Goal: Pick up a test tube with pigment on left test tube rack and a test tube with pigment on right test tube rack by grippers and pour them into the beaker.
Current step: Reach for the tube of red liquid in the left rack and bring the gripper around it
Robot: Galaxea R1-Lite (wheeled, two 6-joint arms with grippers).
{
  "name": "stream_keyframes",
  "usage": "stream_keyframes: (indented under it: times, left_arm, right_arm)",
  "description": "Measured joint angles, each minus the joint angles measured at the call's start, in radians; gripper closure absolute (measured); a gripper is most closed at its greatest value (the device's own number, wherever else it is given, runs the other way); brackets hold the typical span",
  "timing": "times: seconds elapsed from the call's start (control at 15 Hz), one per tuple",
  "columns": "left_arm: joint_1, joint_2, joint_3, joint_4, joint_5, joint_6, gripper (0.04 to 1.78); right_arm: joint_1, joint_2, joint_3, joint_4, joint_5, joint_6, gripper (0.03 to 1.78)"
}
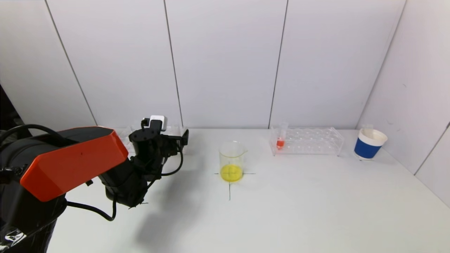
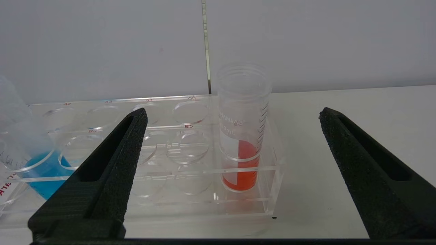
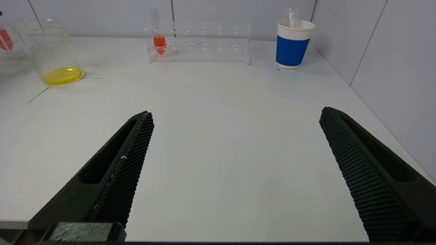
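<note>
beaker (image 1: 231, 161) w/ yellow liquid, rack tube (image 2: 242, 129) orange.

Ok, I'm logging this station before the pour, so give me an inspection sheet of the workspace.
Surface: white table, black cross mark under beaker.
Job's things: beaker holds yellow liquid; left rack holds orange tube and blue tube; right rack holds one orange tube.
Clutter: blue paper cup.
Grippers: left gripper open, facing the orange tube; right gripper open above bare table.
Cables: black cable on left arm.
Surroundings: white wall panels.
</note>
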Motion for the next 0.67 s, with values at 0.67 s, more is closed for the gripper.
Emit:
stream_keyframes:
  times: [0.67]
  left_arm:
    - [0.000,0.037,-0.022,-0.033,0.001,0.023,0.06]
  right_arm:
    - [0.000,0.000,0.000,0.000,0.000,0.000,0.04]
